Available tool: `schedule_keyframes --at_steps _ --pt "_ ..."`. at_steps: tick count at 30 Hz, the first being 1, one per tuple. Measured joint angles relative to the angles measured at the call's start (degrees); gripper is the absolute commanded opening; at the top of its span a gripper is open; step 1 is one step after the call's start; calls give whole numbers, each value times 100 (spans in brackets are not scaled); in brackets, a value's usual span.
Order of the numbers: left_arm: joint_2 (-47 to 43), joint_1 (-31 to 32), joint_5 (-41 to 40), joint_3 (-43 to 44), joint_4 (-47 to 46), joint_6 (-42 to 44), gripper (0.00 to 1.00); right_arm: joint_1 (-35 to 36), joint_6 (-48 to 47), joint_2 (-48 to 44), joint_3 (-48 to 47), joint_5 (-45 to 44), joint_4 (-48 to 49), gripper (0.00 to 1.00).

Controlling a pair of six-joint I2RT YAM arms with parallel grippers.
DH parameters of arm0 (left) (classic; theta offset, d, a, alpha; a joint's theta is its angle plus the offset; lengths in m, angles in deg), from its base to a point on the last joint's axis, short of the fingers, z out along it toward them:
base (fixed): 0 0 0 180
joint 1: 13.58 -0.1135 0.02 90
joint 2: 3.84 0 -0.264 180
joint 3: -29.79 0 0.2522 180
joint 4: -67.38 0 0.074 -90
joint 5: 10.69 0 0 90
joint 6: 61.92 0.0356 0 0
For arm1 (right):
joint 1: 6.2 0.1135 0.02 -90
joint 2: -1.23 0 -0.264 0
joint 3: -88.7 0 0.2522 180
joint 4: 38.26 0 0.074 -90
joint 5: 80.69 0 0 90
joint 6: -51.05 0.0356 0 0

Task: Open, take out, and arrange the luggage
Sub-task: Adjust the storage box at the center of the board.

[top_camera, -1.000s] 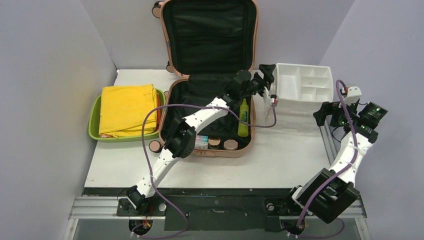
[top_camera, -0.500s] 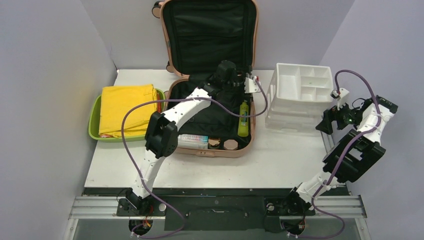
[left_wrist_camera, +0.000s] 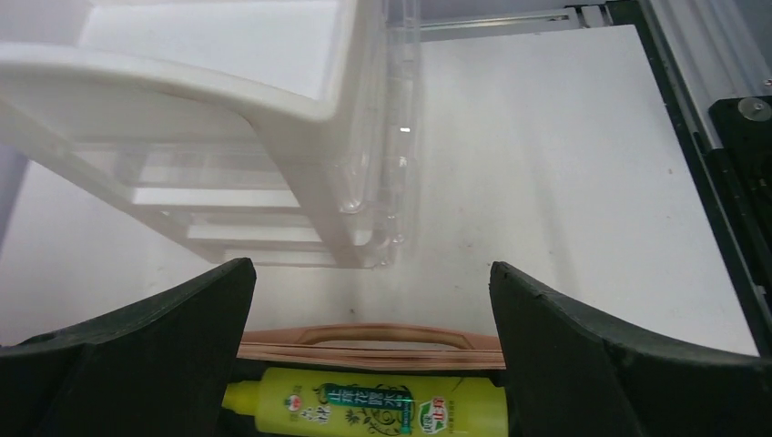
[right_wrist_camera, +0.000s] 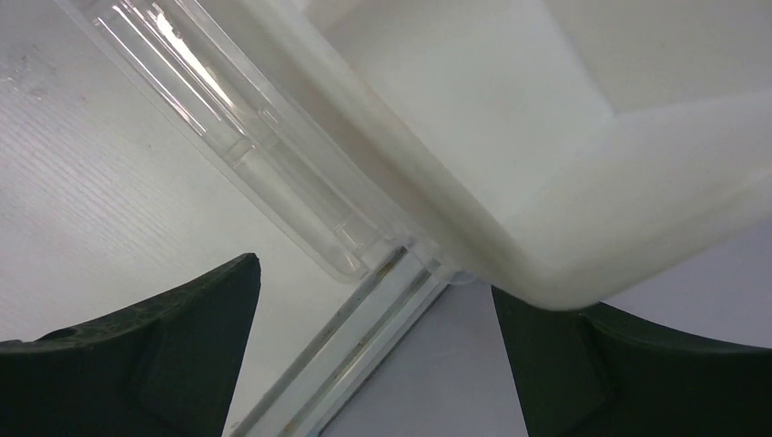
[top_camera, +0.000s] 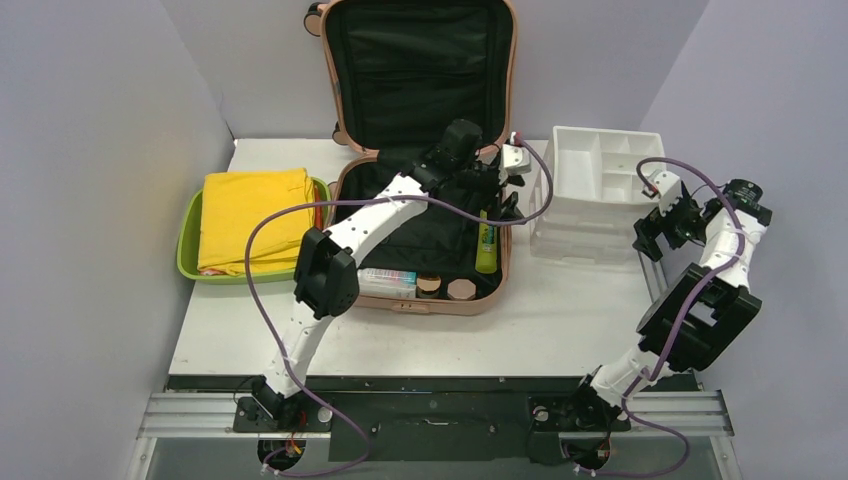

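Observation:
The salmon-pink luggage (top_camera: pixel 345 185) lies open on the table, its lid (top_camera: pixel 515 70) upright against the back wall and black lining showing. My left arm reaches over the base. The left gripper (top_camera: pixel 500 195) hangs open above the right rim, empty. In the left wrist view the left gripper (left_wrist_camera: pixel 369 269) frames a lime-green bottle (left_wrist_camera: pixel 364 410) lying just inside the pink rim and handle (left_wrist_camera: pixel 364 339). The bottle (top_camera: pixel 486 245) lies along the right wall of the luggage. My right gripper (top_camera: pixel 650 230) stands open and empty by the white organizer's right side.
The white drawer organizer (top_camera: pixel 600 180) stands right of the luggage; its corner (right_wrist_camera: pixel 564 182) is beside the right gripper (right_wrist_camera: pixel 373 278). A green tub (top_camera: pixel 190 245) with a yellow towel (top_camera: pixel 250 220) sits left. A boxed item (top_camera: pixel 388 282) and two round jars (top_camera: pixel 445 288) lie in the luggage's front.
My left gripper drew back from the organizer's left edge to above the bottle, and its jaws spread wide. The right gripper moved lower, staying beside the organizer.

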Motion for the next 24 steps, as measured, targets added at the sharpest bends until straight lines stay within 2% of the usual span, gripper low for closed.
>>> schedule_keyframes --at_steps 7,17,20,24 --pt "424 26 289 17 37 -444 100 133 -1185 708 -774 57 -614 93" --pt "791 127 490 306 13 -761 100 173 -2221 846 -643 367 -977 93" --pt "868 131 599 380 -17 -868 100 175 -2789 863 -575 612 -1335 93" --pt "953 103 732 455 -90 -1032 95 151 -3648 1040 -479 942 -1958 93"
